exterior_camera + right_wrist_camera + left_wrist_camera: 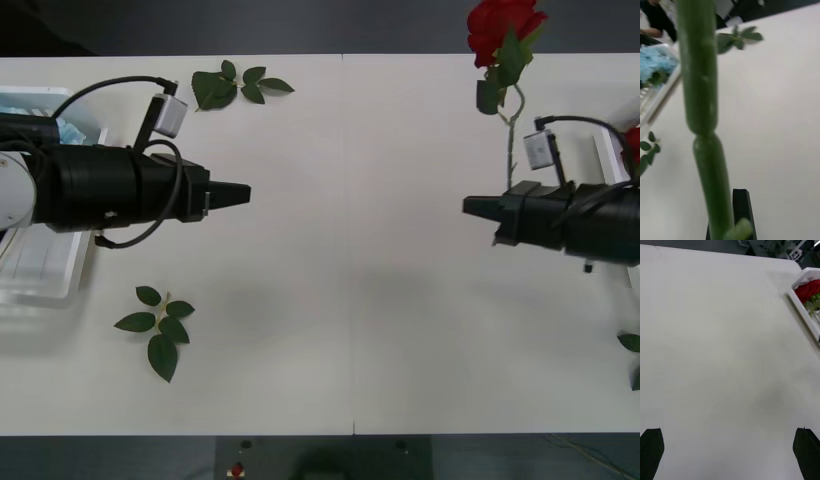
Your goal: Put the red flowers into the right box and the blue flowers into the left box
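A: Right tool (pixel 468 207) status?

B: Clenched on the thin green stem (pixel 700 93) of a deep-red artificial rose (pixel 503 28). I hold it above the white bench (pixel 350 250), just inboard of the shallow white plastic right box (pixel 607 150). The bloom stands off toward the bench's far edge; the stem runs from it back to my tool.

A: Anything in that box?

B: Red heads (pixel 808 290) and some green inside its rim, seen from my left wrist.

A: Left tool (pixel 245 193)?

B: Released, black fingers (pixel 651 452) spread wide, nothing between them. It hovers over bare bench, just inboard of the shallow white ribbed left box (pixel 45 285), tip pointing toward the right box.

A: Blue flowers?

B: Pale sky-blue fluffy heads (pixel 657 65) lie in the left box, partly hidden under my left arm in the front view.

A: Loose stuff?

B: Three bloomless green leaf sprigs on the bench, two near the left box: one (pixel 240 84) on its far side, one (pixel 157 327) on its near side; the third on the right box's near side.
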